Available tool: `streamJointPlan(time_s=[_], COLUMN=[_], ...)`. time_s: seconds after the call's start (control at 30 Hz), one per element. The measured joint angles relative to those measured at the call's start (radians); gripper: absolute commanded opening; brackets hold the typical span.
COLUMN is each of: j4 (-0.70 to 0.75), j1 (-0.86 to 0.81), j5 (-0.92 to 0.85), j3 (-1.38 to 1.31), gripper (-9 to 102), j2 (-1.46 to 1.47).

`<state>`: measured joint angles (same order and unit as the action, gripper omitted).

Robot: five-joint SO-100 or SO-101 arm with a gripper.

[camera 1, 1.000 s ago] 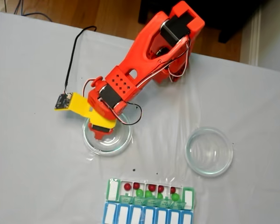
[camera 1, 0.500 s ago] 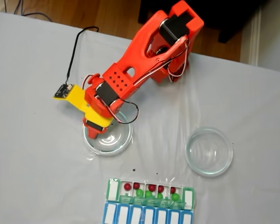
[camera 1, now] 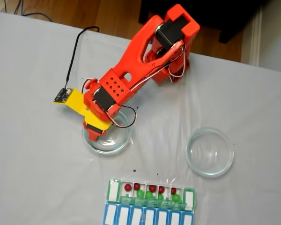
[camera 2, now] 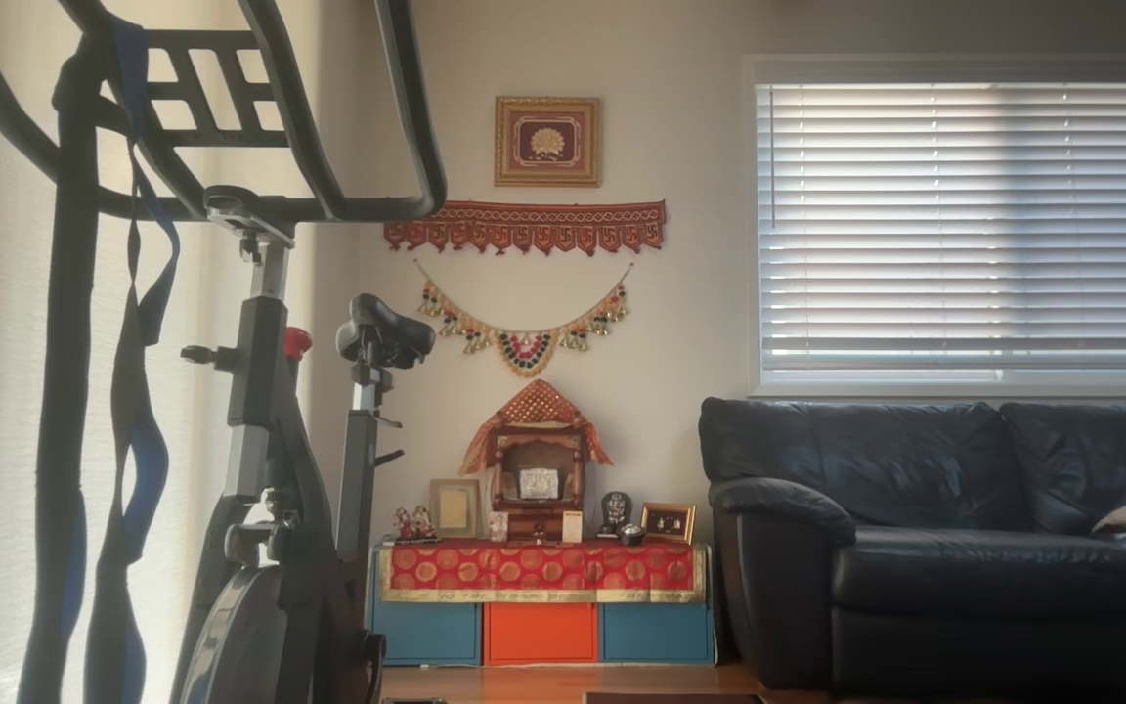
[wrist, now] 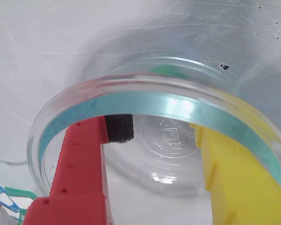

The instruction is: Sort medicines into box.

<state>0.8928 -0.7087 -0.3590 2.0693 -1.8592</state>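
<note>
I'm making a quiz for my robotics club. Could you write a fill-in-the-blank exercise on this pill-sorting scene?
1. In the fixed view, the gripper hangs over the ____ of the two round clear glass dishes.
2. In the wrist view, one gripper finger is red and the other is ____.
3. The small round red pills and green pills lie in the rectangular pill organizer, and the right glass dish holds ____ of them.

Missing words: left; yellow; none
</note>
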Motion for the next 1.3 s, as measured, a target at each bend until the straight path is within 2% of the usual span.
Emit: streamJointPlan(time_s=[0.5, 0.93, 1.3], j4=[-0.012, 0.006, -0.103], j1=[-0.015, -0.038, -0.031], j5=[0.025, 0.023, 0.018], j3=[0.002, 0.103, 0.147], gripper=[21, 20, 19], j2=[-0.006, -0.17, -0.144])
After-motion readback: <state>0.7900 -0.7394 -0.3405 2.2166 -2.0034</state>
